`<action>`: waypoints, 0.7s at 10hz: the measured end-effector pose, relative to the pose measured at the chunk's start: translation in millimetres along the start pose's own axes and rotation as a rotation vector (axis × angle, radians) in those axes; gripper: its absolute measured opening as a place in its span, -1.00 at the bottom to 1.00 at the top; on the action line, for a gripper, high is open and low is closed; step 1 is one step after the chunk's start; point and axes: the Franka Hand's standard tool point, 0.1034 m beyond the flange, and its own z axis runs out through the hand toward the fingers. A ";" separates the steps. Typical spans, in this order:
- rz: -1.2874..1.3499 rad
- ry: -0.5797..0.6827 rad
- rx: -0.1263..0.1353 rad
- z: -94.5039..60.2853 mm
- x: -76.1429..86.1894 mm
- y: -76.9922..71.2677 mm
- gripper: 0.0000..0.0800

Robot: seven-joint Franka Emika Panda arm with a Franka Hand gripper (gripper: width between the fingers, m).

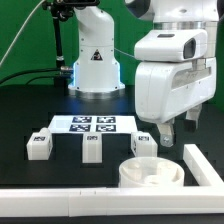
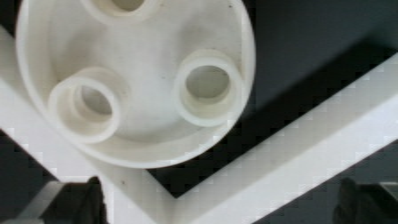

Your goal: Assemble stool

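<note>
The stool's round white seat disc [image 1: 150,172] lies on the black table near the front, its sockets facing up. It takes up the upper left of the wrist view [image 2: 160,45], where three round sockets show. Three small white blocky legs with marker tags stand apart in a row: one at the exterior view's left [image 1: 38,146], one in the middle [image 1: 92,148] and one next to the seat [image 1: 143,144]. My gripper [image 1: 172,130] hangs above the corner of the white border rail, beside the seat. Its dark fingertips [image 2: 50,205] stand wide apart with nothing between them.
The marker board [image 1: 92,124] lies flat behind the legs. A long white border rail runs along the front [image 1: 60,205] and the exterior view's right [image 1: 205,165]; its corner shows beneath the seat in the wrist view [image 2: 302,130]. The robot base [image 1: 95,60] stands at the back.
</note>
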 end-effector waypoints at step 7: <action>0.672 -0.040 0.017 10.3 -17.9 -4.8 0.62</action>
